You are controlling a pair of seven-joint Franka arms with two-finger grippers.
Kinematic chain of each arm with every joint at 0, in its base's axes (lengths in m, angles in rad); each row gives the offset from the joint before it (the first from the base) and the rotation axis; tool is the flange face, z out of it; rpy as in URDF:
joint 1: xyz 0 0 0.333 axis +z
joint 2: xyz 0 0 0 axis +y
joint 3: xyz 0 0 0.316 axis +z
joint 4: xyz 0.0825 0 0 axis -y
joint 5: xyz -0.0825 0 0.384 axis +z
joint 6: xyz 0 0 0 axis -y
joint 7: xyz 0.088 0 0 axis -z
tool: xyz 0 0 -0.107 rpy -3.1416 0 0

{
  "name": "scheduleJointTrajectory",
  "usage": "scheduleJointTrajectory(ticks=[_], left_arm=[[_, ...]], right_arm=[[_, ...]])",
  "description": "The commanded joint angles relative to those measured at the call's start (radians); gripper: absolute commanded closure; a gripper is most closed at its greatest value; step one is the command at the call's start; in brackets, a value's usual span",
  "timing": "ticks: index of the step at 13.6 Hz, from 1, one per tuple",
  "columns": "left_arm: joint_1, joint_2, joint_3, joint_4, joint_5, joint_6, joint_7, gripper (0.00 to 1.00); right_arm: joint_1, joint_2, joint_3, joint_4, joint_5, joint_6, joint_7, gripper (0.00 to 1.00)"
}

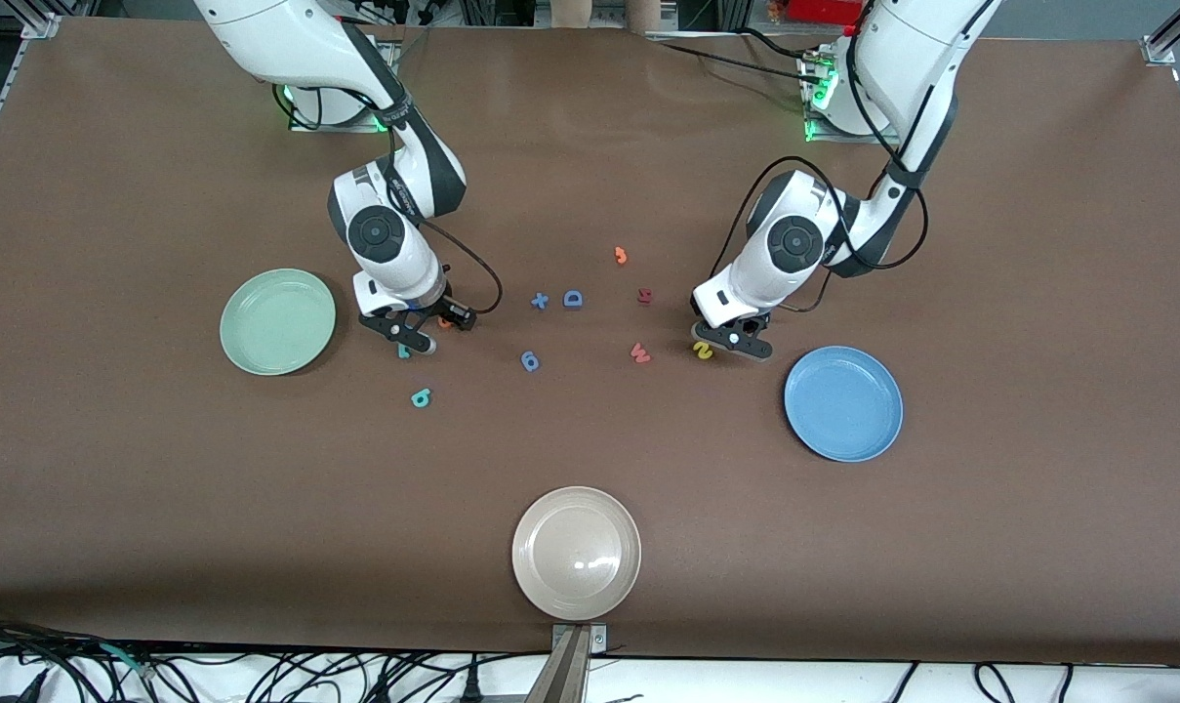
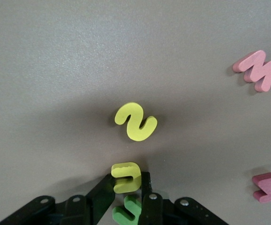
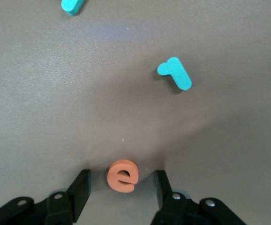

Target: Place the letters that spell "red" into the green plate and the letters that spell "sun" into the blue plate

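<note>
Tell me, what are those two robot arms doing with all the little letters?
They are sorting foam letters into plates. The left claw has pinched the yellow u on the table, beside the yellow s and near the blue plate. The right claw is down around the orange e, fingers either side but not touching it yet, with the teal r close by and the green plate beside it. Both plates hold nothing so far.
</note>
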Motion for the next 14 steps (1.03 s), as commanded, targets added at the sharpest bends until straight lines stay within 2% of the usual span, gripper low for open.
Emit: scheduleJointTrajectory(ticks=[1,3,4,6,8,10,12,14], left_arm=[[-0.004,-0.011,0.0,0.009,-0.016,-0.003,-0.014,0.83],[-0.003,-0.062,0.001,0.029,-0.016,-0.069,-0.028,0.83],[0.002,-0.077,0.003,0.058,-0.016,-0.127,-0.028,0.82],[0.022,-0.083,0.011,0.152,-0.013,-0.271,-0.024,0.82],[0.059,-0.08,0.014,0.264,0.074,-0.417,-0.017,0.82],[0.098,-0.076,0.012,0.295,0.178,-0.447,0.013,0.82],[0.17,-0.041,0.012,0.302,0.185,-0.438,0.166,0.82],[0.236,0.015,0.012,0.348,0.176,-0.434,0.313,0.81]], right_arm=[[0.004,0.015,-0.001,0.004,0.011,0.011,0.007,0.62],[0.004,0.015,-0.001,0.004,0.011,0.011,0.007,0.95],[0.004,0.015,-0.001,0.004,0.011,0.011,0.007,1.0],[0.004,0.015,-0.001,0.005,0.011,0.01,0.007,1.0],[0.004,0.005,-0.001,0.005,0.011,0.007,0.007,1.0],[0.002,-0.027,-0.004,0.007,0.011,-0.015,0.002,1.0],[0.001,-0.077,-0.009,0.016,0.011,-0.1,-0.004,1.0],[0.001,-0.149,-0.035,0.031,0.011,-0.218,-0.016,1.0]])
